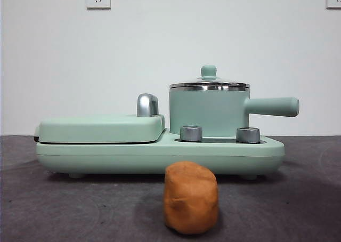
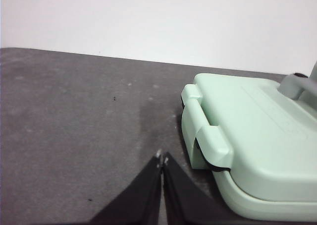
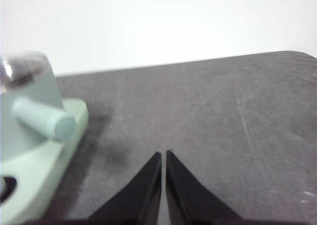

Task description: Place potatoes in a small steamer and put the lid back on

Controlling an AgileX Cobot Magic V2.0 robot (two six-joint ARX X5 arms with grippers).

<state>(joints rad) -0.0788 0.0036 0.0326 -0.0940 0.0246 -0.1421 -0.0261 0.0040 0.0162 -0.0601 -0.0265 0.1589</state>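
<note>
A mint-green cooker base (image 1: 160, 148) sits on the dark grey table (image 1: 53, 210), carrying a flat griddle cover (image 1: 101, 127) with a chrome handle (image 1: 147, 104) and, beside it, the pot (image 1: 208, 113). The pot is a mint-green cylinder with a steel rim and a long straight side handle (image 1: 272, 106). The glass lid (image 1: 209, 82) with its green knob rests on the pot, so what the pot holds cannot be made out. The potato (image 1: 191, 198), an orange-brown blocky lump with rough matte skin, stands on the table in front of the base, apart from it. The left gripper (image 2: 162, 160) hangs near the griddle end, the right gripper (image 3: 164, 154) near the pot handle; both have their jaws together, gripping nothing.
</note>
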